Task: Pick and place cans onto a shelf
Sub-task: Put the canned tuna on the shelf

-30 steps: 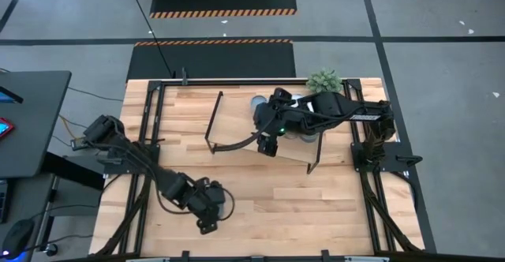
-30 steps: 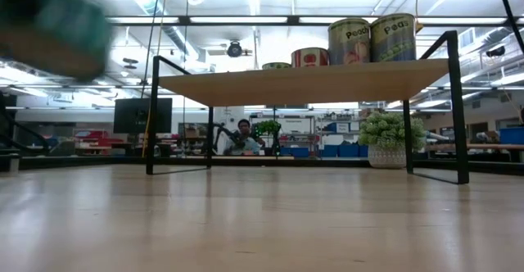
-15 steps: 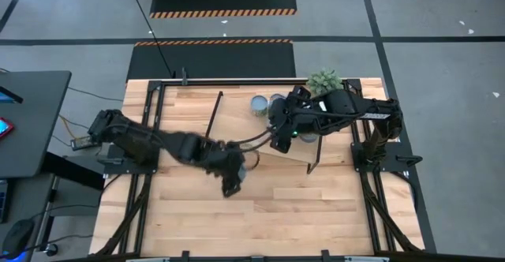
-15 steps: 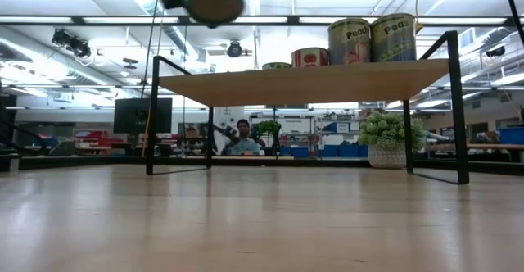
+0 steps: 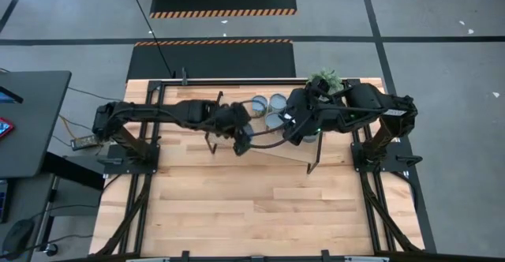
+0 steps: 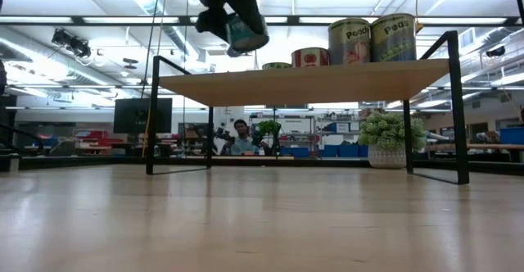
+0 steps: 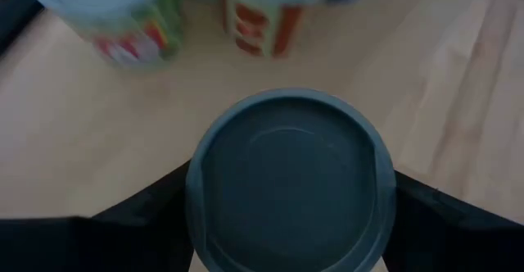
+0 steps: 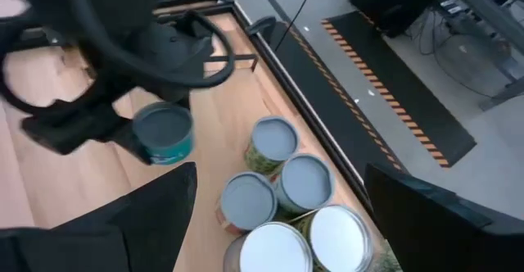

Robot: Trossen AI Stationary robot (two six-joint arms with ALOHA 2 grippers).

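Above the shelf [image 5: 237,112], a teal can [image 8: 164,133] is gripped by the left claw [image 5: 241,136], near the standing cans [image 5: 268,104]. The right claw [image 5: 296,132] is held open beside those cans.

1. Cans [image 8: 274,141]: six in clear sight, five standing on the shelf [image 6: 311,82] and one in the left tool [image 5: 241,134].
2. Shelf: one.
3. Tools: two, counting the right tool [image 5: 293,128].
4. Plant [image 5: 323,79]: one.
5. Person [image 6: 242,137]: one.

Beyond the held can [image 7: 291,182], two cans' [image 7: 131,14] labels were blurred unreadable, tops cut off by the edge.
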